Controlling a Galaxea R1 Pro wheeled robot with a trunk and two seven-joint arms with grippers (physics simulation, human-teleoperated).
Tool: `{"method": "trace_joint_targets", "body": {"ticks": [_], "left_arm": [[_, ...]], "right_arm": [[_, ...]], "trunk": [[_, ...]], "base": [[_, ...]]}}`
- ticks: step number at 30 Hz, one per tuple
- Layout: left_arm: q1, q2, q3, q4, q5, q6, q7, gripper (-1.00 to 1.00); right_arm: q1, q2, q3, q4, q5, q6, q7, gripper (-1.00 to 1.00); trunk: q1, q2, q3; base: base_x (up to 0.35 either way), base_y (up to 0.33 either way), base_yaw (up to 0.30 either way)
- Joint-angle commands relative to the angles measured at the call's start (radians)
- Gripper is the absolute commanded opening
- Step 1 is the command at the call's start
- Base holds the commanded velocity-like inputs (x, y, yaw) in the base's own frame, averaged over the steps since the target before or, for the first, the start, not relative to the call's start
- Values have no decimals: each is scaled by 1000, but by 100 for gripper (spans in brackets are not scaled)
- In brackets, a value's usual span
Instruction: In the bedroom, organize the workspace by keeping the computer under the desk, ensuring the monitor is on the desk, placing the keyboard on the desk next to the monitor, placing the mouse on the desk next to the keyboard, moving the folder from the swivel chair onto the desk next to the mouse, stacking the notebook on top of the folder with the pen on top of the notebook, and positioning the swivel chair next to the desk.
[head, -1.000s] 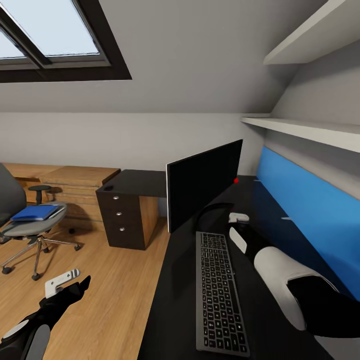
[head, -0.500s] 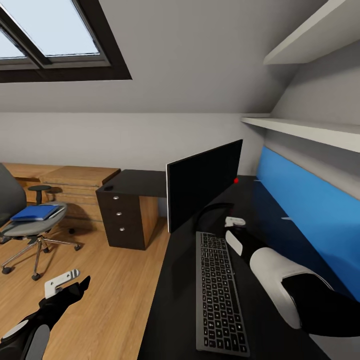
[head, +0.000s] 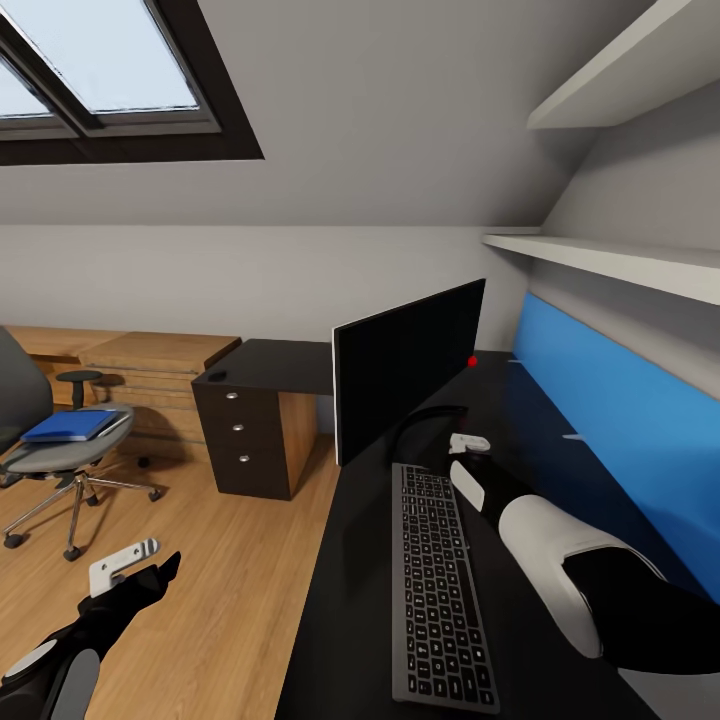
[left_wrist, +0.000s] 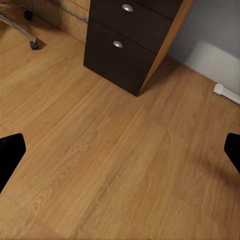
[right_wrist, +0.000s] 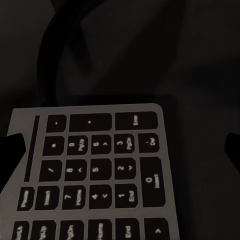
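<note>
1. Wooden floor (left_wrist: 115, 165) lies under the left gripper (left_wrist: 120, 150), whose two dark fingertips sit at opposite edges of the left wrist view, spread wide with nothing between them.
2. On the black desk (head: 350, 600), the right gripper (head: 468, 443) hovers over the far end of the keyboard (head: 440, 585), jaws wide apart and empty, beside the monitor's round base.
3. Seen from the right wrist, the keyboard's (right_wrist: 95, 175) number pad lies just below the spread fingertips.
4. Upright at the desk's left edge, the monitor (head: 408, 368) stands just beyond the keyboard.
5. At the desk's far corner, the drawer unit (head: 240, 440) with silver knobs stands on the floor.
6. Well apart from the desk, the swivel chair (head: 55, 455) carries the blue folder (head: 70, 425) on its seat.
</note>
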Motion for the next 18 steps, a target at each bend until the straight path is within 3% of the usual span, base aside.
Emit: {"method": "trace_joint_targets", "body": {"ticks": [1,14,18], "left_arm": [[-1,0,-1,-1,11,5,8,100],[-1,0,1,-1,11,5,11,100],[-1,0,-1,-2,11,4,12,100]], "right_arm": [[0,-1,8,-4,-11,8,-7,100],[0,-5,8,-3,-7,7,-8,100],[0,-8,8,-2,-6,6,-8,100]], "trunk": [[0,-1,-1],[0,-1,-1],[15,-29,-14]], "base": [[0,0,0],[0,0,0],[0,0,0]]}}
